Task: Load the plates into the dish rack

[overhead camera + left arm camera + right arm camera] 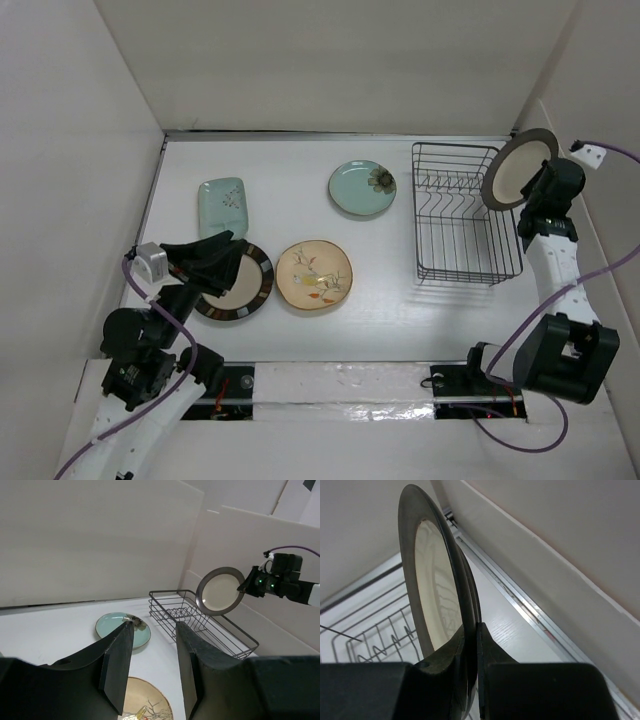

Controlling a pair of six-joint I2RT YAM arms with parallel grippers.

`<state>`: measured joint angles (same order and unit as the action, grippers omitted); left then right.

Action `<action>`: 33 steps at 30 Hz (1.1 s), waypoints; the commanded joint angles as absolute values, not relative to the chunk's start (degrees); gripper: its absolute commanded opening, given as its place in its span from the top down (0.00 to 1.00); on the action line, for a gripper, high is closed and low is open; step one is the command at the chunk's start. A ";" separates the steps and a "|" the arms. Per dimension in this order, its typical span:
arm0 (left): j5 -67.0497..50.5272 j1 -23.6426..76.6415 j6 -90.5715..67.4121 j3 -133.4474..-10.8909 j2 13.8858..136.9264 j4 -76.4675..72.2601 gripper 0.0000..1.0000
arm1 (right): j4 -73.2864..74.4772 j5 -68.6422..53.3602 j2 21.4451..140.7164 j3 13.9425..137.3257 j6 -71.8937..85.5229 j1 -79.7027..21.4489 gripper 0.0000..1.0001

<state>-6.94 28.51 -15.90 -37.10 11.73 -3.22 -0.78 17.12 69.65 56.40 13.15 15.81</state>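
Top view: we see the right gripper (524,200) clamped on the lower rim of the brown-rimmed plate (520,168). The plate is on edge, up in the air at the far right corner of the dish rack (465,215), not in any slot. The rack holds no plates. Four plates lie flat on the table (400,330): pale-green plate (221,205), teal plate (363,187), floral plate (314,274), striped-rim plate (248,288). The left gripper (207,262) sits over the far left part of the striped-rim plate.

Left wrist: we see the left gripper (155,627) with jaws partly apart and nothing between them. Beyond its fingers are the teal plate (112,627), the floral plate (145,700) and the dish rack (167,592). The brown-rimmed plate (220,591) hangs above the rack's right side, held by the right gripper (248,583).

Right wrist: the right gripper (470,645) is pinched tight on the rim of the brown-rimmed plate (437,595), which stands upright. The dish rack (375,645) wires are below and to the left.
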 commanded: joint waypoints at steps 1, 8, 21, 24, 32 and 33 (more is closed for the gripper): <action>-7.74 28.83 -15.12 -39.02 9.85 -5.45 0.64 | -12.75 14.68 71.09 63.89 7.58 16.00 1.00; -6.94 28.83 -14.77 -39.02 8.88 -5.10 0.63 | -10.99 16.61 73.83 67.24 0.10 15.47 1.00; -6.59 28.83 -14.94 -39.02 8.96 -4.75 0.62 | -8.26 15.47 74.71 71.20 -8.79 14.33 1.00; -6.50 28.83 -15.03 -38.85 9.05 -4.74 0.62 | -8.00 16.00 75.23 70.58 -8.96 13.80 1.00; -6.50 28.83 -15.03 -38.94 8.26 -4.75 0.61 | -8.61 17.57 75.32 67.85 -10.46 11.17 1.00; -6.33 28.83 -15.03 -38.94 8.35 -4.57 0.61 | -8.70 17.75 75.32 67.68 -10.72 11.16 1.00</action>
